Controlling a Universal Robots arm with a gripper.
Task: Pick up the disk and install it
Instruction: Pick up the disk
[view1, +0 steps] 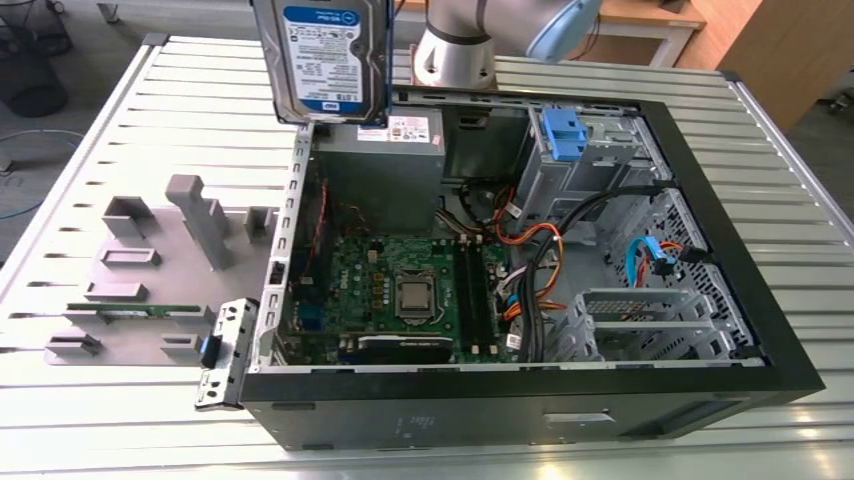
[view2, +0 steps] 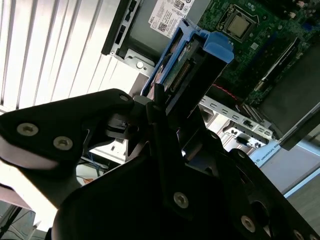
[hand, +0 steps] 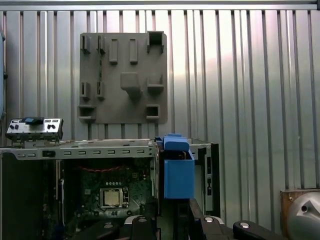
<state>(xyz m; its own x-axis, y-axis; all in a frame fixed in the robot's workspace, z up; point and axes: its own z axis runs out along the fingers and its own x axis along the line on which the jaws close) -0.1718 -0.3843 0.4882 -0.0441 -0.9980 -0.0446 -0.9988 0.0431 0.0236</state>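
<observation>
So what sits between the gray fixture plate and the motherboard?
The case's upright rear wall, in the exterior view; the fixture plate lies outside it, the motherboard inside.

the computer case (view1: 534, 420) lay open on the slatted table (view1: 774, 150), with the fixture plate (view1: 134, 270) beside it on the exterior view's left. inside the case, the motherboard (view1: 400, 290) lay on the floor, the drive cage (view1: 641, 320) toward the exterior view's right of it, the power supply (view1: 380, 165) behind it. the disk (view1: 334, 60) hung upright above the case's far left corner, clamped in the gripper (view2: 172, 107).
</observation>
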